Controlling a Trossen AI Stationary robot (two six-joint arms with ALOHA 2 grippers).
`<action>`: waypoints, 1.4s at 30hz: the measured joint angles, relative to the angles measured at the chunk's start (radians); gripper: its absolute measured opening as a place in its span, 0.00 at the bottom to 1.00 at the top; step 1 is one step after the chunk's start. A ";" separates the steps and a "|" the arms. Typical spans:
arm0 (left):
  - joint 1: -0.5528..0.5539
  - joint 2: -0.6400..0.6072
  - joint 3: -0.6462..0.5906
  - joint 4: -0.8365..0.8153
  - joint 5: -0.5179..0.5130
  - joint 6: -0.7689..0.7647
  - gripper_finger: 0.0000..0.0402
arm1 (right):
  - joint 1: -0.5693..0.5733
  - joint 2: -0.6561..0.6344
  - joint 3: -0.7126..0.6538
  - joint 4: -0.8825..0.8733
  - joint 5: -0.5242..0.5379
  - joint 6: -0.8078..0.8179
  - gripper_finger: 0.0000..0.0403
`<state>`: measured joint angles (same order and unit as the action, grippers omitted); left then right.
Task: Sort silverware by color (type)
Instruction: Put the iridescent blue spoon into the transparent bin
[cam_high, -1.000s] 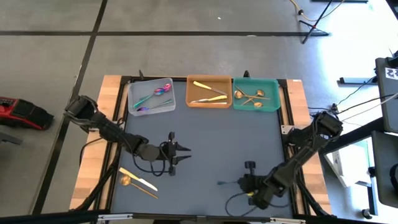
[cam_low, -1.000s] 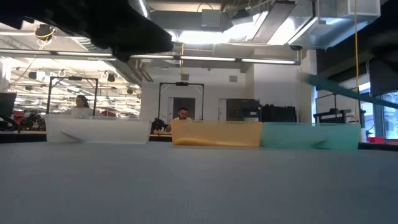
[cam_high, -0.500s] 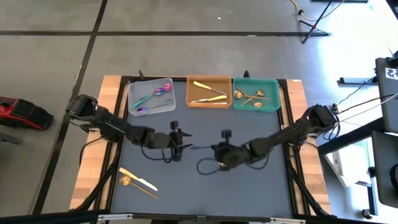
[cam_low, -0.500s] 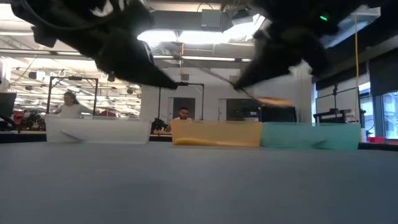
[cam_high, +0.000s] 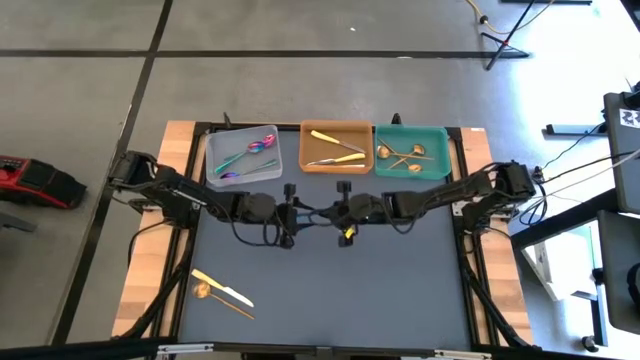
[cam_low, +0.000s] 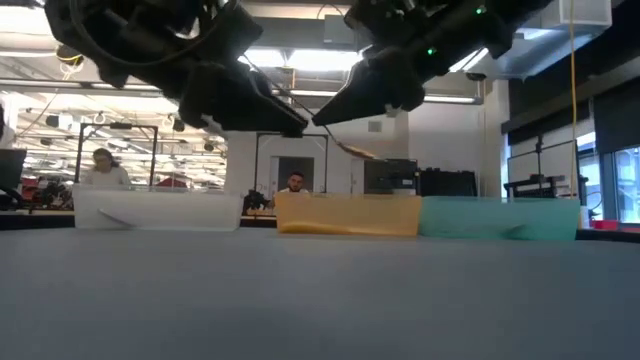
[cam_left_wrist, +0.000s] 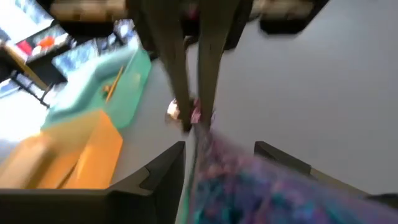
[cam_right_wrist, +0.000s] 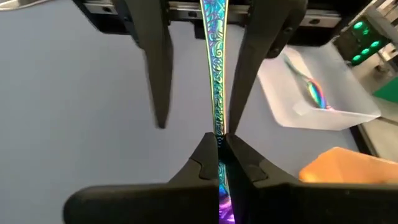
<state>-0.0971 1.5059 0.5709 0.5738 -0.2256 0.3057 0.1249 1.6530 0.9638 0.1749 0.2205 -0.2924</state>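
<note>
A: The two arms have come together above the table's middle — the right gripper (cam_right_wrist: 219, 155) pinches the shiny purple-teal metal utensil (cam_right_wrist: 215, 62).

B: The left gripper (cam_right_wrist: 205, 68) stands spread around it — a handover, probably.

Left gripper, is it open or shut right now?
Open: the left gripper's fingers stand apart on either side of the iridescent utensil, which the right gripper pinches.
</note>
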 joint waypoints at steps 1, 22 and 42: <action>0.015 0.000 -0.010 0.036 0.034 0.014 0.46 | -0.009 0.002 0.000 0.009 -0.003 -0.008 0.00; 0.185 0.000 -0.151 0.438 0.364 0.028 0.46 | -0.120 0.104 0.001 0.249 -0.134 -0.057 0.00; 0.159 -0.002 -0.150 0.367 0.163 0.044 0.04 | -0.119 0.098 0.001 0.210 -0.126 0.000 0.02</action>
<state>0.0616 1.5043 0.4210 0.9413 -0.0627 0.3500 0.0055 1.7514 0.9649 0.3845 0.0945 -0.2924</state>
